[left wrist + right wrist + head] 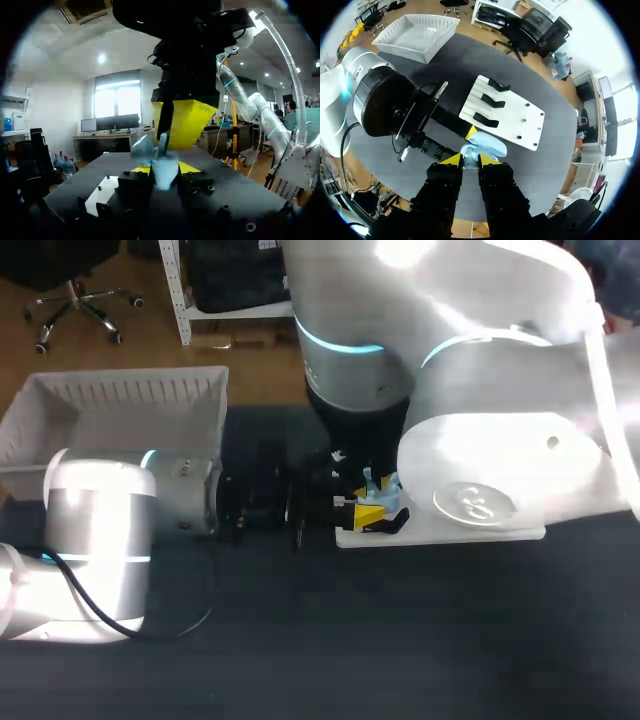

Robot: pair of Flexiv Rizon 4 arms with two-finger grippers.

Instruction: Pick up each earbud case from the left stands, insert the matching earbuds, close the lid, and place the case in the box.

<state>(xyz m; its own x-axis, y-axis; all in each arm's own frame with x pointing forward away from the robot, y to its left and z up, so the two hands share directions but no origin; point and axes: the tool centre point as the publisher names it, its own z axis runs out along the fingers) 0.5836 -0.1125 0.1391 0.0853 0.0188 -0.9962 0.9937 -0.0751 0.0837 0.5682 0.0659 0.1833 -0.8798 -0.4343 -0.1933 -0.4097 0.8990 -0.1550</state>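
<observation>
A light blue earbud case [165, 174] stands with its lid [489, 145] open, and my left gripper [165, 169] is shut on its body. It hangs well above the table beside the white stand plate [520, 125]. My right gripper [468, 159] comes down from above and is shut on a small light blue piece [468, 161], apparently an earbud, right at the open case. In the head view both grippers meet at the case [383, 498]: the left gripper [362, 514] from the left, the right gripper [372, 488] from above. My right arm hides most of the plate there.
The white slatted box [120, 405] sits at the table's far left corner, also seen as the box [415, 30] beyond my left arm. Three black stands [492, 104] rise from the white plate. Dark tabletop [400, 640] stretches across the front.
</observation>
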